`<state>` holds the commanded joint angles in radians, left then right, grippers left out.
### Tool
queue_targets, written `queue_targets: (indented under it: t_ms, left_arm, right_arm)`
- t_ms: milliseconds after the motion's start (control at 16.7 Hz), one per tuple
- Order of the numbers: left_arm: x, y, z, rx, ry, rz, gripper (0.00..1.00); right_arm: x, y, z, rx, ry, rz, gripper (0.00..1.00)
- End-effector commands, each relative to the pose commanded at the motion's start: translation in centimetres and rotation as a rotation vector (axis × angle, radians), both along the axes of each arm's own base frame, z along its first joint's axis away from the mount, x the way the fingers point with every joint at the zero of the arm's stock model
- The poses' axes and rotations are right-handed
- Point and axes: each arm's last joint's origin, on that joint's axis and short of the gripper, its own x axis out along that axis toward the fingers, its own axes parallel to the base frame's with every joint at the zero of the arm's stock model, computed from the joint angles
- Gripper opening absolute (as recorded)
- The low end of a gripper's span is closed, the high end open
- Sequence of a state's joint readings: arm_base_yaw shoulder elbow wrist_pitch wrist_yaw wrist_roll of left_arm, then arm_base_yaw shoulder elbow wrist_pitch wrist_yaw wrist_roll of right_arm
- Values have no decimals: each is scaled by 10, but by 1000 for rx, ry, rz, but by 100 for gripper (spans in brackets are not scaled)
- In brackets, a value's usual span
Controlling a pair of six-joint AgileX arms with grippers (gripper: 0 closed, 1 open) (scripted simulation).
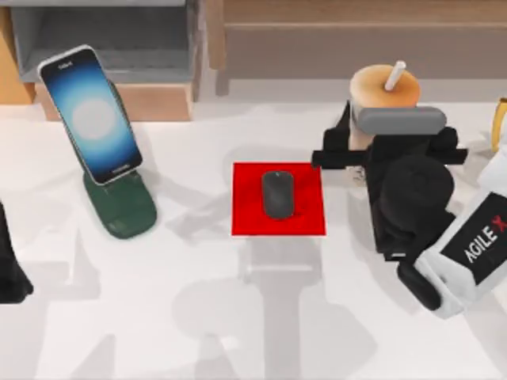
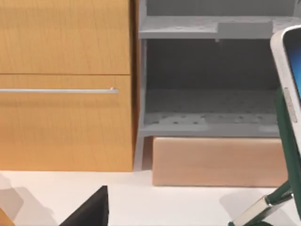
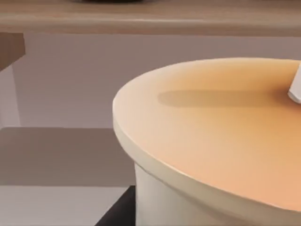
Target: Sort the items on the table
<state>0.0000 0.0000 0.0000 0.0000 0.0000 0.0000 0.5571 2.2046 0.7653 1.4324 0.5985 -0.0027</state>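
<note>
Fingers of your right gripper (image 1: 360, 150) sit at the cup (image 1: 379, 99), upper right of the frame; grip unclear; your phone (image 1: 91, 115) leans on its stand (image 1: 123, 207) upper left; mouse (image 1: 278, 194) lies on the centre mat (image 1: 245, 218); left arm (image 1: 9, 269) parked at left edge.

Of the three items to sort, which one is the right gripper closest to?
The tall peach bubble tea cup with white straw: the right gripper is right at it, while the dark grey oval mouse and silver smartphone sit further left.

The right arm (image 1: 467, 253) is white and black, lettered AGILE with a red X.
</note>
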Motion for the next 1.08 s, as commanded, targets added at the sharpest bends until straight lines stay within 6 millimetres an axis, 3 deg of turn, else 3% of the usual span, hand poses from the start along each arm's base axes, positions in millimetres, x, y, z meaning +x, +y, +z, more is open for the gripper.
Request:
queue_targets:
  t_ms: [360,1080]
  left_arm:
    - [0,0,0,0,0,0,100]
    - [0,0,0,0,0,0,100]
  right_arm:
    - [0,0,0,0,0,0,2]
    - [0,0,6,2,0,2,0]
